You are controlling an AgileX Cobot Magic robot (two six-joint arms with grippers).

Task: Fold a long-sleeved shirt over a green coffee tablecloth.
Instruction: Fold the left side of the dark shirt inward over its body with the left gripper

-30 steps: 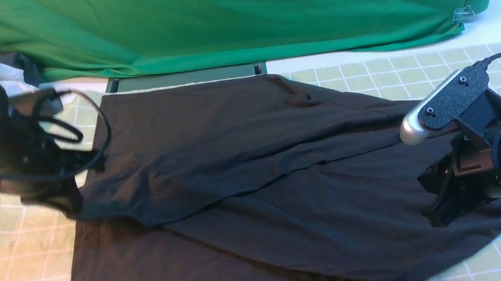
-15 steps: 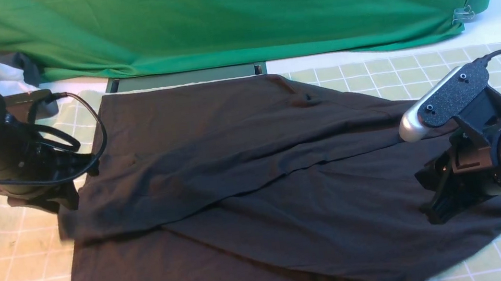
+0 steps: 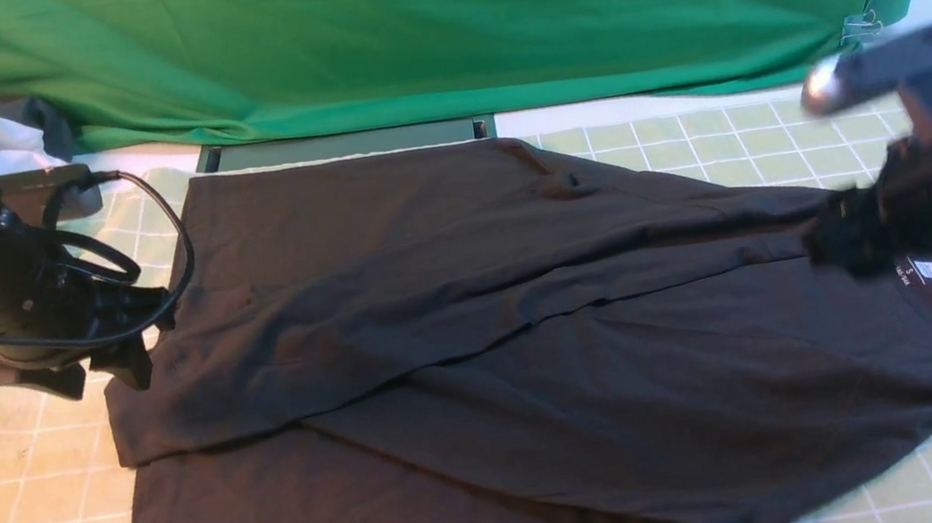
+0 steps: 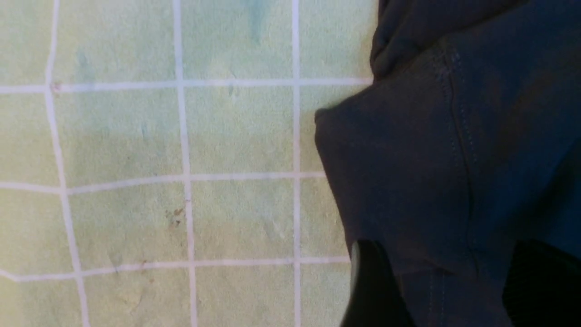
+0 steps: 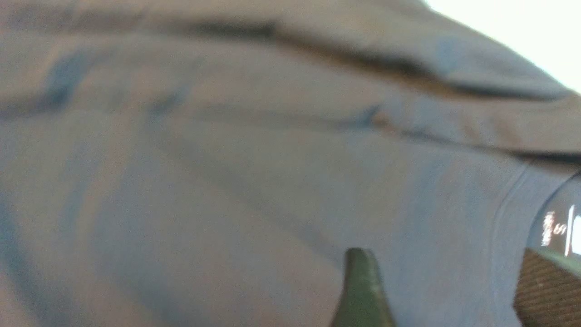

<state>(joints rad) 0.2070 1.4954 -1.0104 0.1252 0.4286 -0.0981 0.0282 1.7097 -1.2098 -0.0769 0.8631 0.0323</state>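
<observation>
2 left fingers [image 4: 368, 293] stand apart, clear of the long-sleeved shirt [image 3: 476, 341].

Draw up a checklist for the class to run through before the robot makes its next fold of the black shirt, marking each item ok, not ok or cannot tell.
1. Left end effector open: ok, its fingers stand apart, with no cloth between them.
2. Right end effector open and empty: ok, fingers wide apart above the cloth.
3. Right arm steady: not ok, it is blurred in the front view.
4. Shirt wholly on the tablecloth: cannot tell, its near edge runs out of the front view.
5. Folded top layer smooth: not ok, long creases cross it.
6. Neck label visible for finding the collar: ok.
</observation>
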